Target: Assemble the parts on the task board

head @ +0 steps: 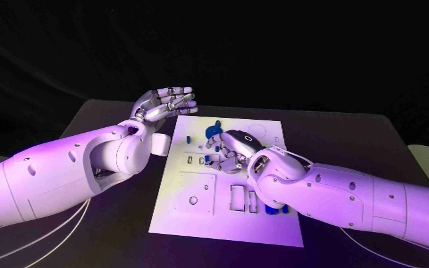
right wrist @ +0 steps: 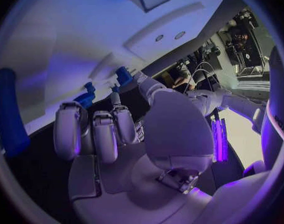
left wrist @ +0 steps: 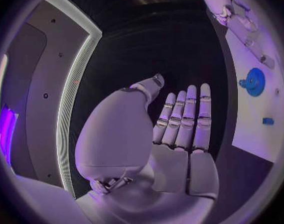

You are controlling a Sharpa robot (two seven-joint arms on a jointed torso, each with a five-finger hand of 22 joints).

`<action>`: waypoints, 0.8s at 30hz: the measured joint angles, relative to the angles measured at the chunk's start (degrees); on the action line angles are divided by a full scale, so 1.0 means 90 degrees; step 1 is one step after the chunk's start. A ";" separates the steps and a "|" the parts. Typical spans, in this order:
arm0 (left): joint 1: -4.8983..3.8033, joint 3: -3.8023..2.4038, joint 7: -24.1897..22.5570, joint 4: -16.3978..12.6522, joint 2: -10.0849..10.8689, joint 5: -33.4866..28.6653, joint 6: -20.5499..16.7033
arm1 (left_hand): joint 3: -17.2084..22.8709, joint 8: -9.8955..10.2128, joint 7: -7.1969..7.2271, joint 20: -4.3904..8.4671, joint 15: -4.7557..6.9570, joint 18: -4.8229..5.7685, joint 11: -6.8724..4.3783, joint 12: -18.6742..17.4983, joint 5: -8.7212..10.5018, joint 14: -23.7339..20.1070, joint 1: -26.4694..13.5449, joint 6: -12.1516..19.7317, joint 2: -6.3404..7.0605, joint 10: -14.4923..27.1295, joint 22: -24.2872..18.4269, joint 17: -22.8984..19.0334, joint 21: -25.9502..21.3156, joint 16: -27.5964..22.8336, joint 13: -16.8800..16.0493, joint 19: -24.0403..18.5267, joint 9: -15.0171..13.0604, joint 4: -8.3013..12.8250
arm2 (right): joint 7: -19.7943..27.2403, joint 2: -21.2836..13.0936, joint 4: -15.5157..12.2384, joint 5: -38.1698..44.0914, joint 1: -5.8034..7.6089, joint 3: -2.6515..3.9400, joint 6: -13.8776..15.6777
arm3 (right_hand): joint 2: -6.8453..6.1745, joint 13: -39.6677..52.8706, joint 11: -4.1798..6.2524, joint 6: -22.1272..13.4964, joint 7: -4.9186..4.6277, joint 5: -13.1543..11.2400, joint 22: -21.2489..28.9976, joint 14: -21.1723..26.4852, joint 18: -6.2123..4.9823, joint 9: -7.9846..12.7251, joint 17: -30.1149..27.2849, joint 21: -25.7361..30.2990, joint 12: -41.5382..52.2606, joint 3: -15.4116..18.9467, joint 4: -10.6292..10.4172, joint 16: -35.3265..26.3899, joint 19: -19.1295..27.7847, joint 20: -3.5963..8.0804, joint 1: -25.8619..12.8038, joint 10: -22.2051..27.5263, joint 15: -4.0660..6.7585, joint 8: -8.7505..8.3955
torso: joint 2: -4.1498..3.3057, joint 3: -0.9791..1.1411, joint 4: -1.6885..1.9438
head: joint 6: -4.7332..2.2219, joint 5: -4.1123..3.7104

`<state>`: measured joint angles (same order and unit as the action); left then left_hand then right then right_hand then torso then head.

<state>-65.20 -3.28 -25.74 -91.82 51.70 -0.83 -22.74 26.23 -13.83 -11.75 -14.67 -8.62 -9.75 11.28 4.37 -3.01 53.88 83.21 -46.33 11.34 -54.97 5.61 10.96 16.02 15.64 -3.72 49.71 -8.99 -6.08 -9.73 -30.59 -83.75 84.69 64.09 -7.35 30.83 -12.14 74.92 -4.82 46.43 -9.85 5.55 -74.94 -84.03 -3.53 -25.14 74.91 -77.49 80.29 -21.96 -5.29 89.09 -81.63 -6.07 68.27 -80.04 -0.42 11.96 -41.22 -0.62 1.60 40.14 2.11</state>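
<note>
Right silver many-fingered hand is curled down above the flat white rectangular task board and the small blue plastic parts; can't tell if it actually pinches one. Left silver hand hovers off the board's far-left corner, fingers straight and together, holding nothing. Board lies flat on the matte black table; dark room behind.

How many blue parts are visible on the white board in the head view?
At least 5, possibly more hidden. A round blue part lies near the task board far edge, three small blue parts sit beside the right hand, and a blue part peeks from under the right arm.
</note>
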 measured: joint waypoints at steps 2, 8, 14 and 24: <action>0.0000 0.0000 0.0065 0.0059 0.0003 0.0121 0.0053 | -0.0069 0.0000 -0.0010 0.0002 0.0027 0.0001 -0.0029 0.0000 0.0000 0.0070 -0.0165 -0.0014 0.0021 -0.0061 -0.0002 0.0027 0.0009 0.0000 -0.0007 0.0042 0.0000 -0.0070 | 0.0124 -0.0188 -0.0177 -0.0083 0.0022 0.0027 0.0135 | 0.0009 0.0000 -0.0017 -0.0006 -0.0007 0.0024 0.0000 0.0000 0.0000 0.0000 0.0004 0.0033 -0.0024 0.0008 0.0008 0.0000 0.0000 0.0000 0.0039 0.0016 0.0000 -0.0002 | 0.0009 0.0003 -0.0005 | -0.0009 0.0009; 0.0001 0.0000 0.0384 0.0269 -0.0005 0.0844 0.0282 | -0.0450 -0.0305 0.0017 0.0342 0.0457 0.0003 -0.0390 0.0530 -0.0026 0.1432 -0.0686 -0.0639 -0.0004 -0.1289 0.0195 0.0536 0.0566 0.0879 -0.0224 0.0964 -0.0165 -0.0450 | 0.0804 -0.0872 -0.0661 -0.0748 0.0293 0.0077 0.0280 | 0.0254 -0.0001 -0.0041 -0.0005 -0.0009 0.0122 0.0001 0.0000 0.0001 -0.0001 0.0004 0.0345 -0.0197 -0.0029 0.0045 -0.0088 0.0172 -0.0078 0.0288 0.0190 0.0000 -0.0002 | 0.0059 0.0012 -0.0040 | -0.0027 0.0054; 0.0001 0.0000 0.0847 0.0377 -0.0028 0.1634 0.0537 | -0.0587 -0.0662 0.0375 0.0919 0.0959 0.0003 -0.0871 0.1178 -0.0009 0.2825 -0.0847 -0.1042 -0.0122 -0.2206 0.0682 0.1732 0.1567 0.2770 -0.0632 0.2133 -0.0404 -0.0733 | 0.1537 -0.1634 -0.1002 -0.1751 0.0707 0.0093 0.0217 | 0.0342 -0.0230 -0.0022 0.0095 0.0001 0.0294 0.0335 0.0000 -0.0147 -0.0024 0.0004 0.0794 -0.0526 -0.0120 0.0042 -0.0271 0.0444 -0.0078 0.0376 0.0501 0.0000 0.0027 | 0.0119 0.0022 -0.0097 | -0.0027 0.0103; -0.0089 0.0007 0.2887 0.0572 -0.0110 0.3248 0.1659 | -0.0907 -0.0805 0.0443 0.1179 0.1093 0.0004 -0.0900 0.1837 -0.0025 0.3291 -0.1400 -0.0733 -0.0283 -0.2048 0.1765 0.4889 0.3084 0.5728 -0.1250 0.2869 -0.0598 -0.1115 | 0.2129 -0.2554 -0.1042 -0.3390 0.1169 0.0100 0.0177 | 0.0341 -0.0276 0.0002 0.0317 0.0063 0.0581 0.0422 0.0000 -0.0147 -0.0124 0.0003 0.0914 -0.0560 -0.0157 0.0004 -0.0337 0.0479 -0.0042 0.0376 0.0524 0.0000 0.0220 | 0.0242 0.0076 -0.0145 | 0.0071 0.0198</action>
<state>-66.00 -3.21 0.24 -86.67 50.71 28.40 -7.81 18.07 -21.08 -7.77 -4.06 1.22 -9.72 3.18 20.90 -3.23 83.51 70.60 -52.92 8.79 -73.40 21.50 54.96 43.77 67.19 -14.97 75.53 -14.37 -16.12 9.44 -53.58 -93.13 54.18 74.61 -6.44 32.42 -9.06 72.43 -4.81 49.29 -9.29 10.78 -71.14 -84.03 -4.86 -26.26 74.94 -69.26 75.25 -23.38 -5.26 86.05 -77.32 -6.45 71.65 -75.32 -0.42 13.94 -39.04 0.06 0.30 40.78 3.89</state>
